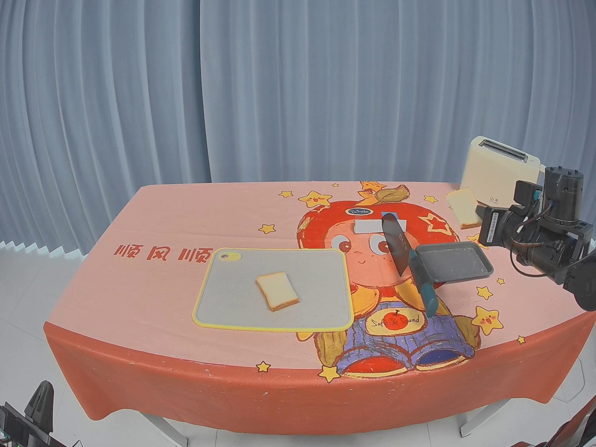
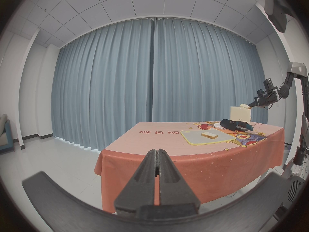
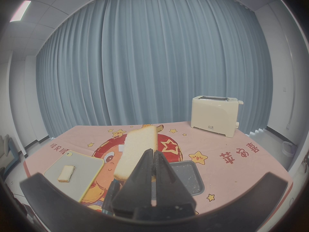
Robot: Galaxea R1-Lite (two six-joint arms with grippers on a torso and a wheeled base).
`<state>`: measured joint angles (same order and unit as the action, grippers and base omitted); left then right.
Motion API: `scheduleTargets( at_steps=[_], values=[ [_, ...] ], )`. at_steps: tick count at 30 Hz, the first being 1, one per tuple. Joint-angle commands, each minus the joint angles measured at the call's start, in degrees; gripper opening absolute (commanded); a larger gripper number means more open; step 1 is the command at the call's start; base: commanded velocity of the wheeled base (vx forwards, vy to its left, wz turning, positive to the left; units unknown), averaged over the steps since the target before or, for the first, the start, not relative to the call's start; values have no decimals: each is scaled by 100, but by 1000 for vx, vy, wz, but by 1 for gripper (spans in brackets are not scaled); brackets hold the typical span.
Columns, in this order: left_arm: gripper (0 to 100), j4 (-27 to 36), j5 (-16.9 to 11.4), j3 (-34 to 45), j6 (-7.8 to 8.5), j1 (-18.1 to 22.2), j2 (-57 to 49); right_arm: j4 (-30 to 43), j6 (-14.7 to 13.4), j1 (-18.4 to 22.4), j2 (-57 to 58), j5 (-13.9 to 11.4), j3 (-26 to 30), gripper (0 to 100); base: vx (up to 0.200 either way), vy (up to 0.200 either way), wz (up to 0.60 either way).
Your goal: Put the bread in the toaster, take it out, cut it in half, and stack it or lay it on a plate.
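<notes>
Cream plastic toaster point(image 1: 500, 170) stands at far right corner of the tabletop point(image 1: 174, 218), which has a pink cartoon cloth. Head view: right gripper point(image 1: 479, 211) hangs just in front of toaster, over the right edge, clamped on a pale, brown-crusted bread slice point(image 1: 464, 207). Slice juts from the fingertips toward table centre, roughly flat, lower than toaster's slot. Grey cutting board w/ yellow rim point(image 1: 236, 305) lies mid-table near the front edge. A smaller bread piece point(image 1: 277, 290) lies flat on its middle, well apart from right gripper. Dark rectangular metal tray point(image 1: 456, 261) sits between board and right edge. Black-bladed knife w/ teal handle point(image 1: 397, 243) leans on tray's left rim, blade tilted up.

Left wrist view: left gripper point(image 2: 157, 165) has fingers pressed together w/ nothing between them. It is off the table, out past the left side. Far across, right gripper w/ the slice shows just over toaster's top; board, bread piece & knife lie nearer.

Right wrist view: fingers point(image 3: 141, 171) are closed on slice's near edge, and the rest of the slice sticks out past the tips. Toaster stands beyond, apart from slice. Tray lies under the gripper. Board w/ bread piece is off toward the left edge.
</notes>
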<state>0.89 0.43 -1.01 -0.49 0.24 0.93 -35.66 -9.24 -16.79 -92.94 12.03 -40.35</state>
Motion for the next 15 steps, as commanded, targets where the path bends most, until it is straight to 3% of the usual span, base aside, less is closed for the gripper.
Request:
scheduleTargets(
  at_steps=[1, 15],
  values=[
    [0, -1, 1, 75, -4, 2, -5, 6, 10, 70, -75, 1, 1, 0, 0, 0, 0],
    [0, -1, 1, 75, -4, 2, -5, -29, 19, 264, -602, 1, -43, 0, 0, 0, 0]
  ],
)
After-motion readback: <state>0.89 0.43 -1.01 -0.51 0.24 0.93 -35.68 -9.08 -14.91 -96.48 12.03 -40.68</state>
